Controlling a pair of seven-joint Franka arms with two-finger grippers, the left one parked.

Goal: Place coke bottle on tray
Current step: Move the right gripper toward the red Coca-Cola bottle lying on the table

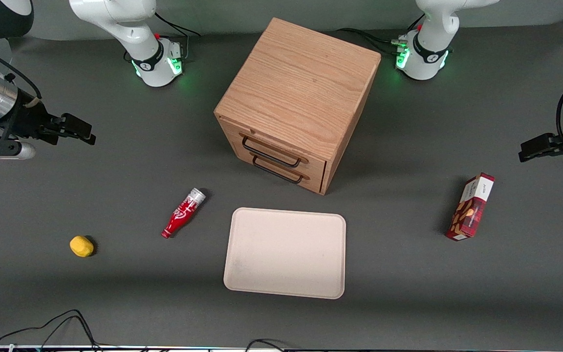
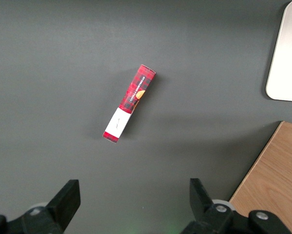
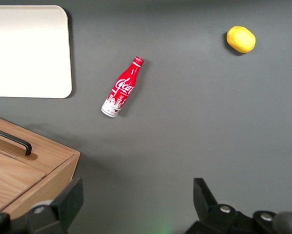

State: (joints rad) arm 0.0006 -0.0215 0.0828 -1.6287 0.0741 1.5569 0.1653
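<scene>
step: reach not yet begun | gripper (image 1: 78, 133) held high at the working arm's end, fingers spread wide, nothing held | bottle (image 1: 183, 212) lies flat on the table just beside the tray (image 1: 285, 253), apart from it | advice: mid-body is best clamped across its width, then lifted clear of the rim | writing: white Coca-Cola script is read on bottle (image 3: 122, 88)

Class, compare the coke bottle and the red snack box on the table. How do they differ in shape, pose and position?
The coke bottle is slim and round, tapering to a cap; the snack box is rectangular with flat faces. The bottle lies beside the tray, toward the working arm's end; the box lies toward the parked arm's end. Both are red and rest on the table, untouched; the gripper hangs open above the table, apart from both.
</scene>
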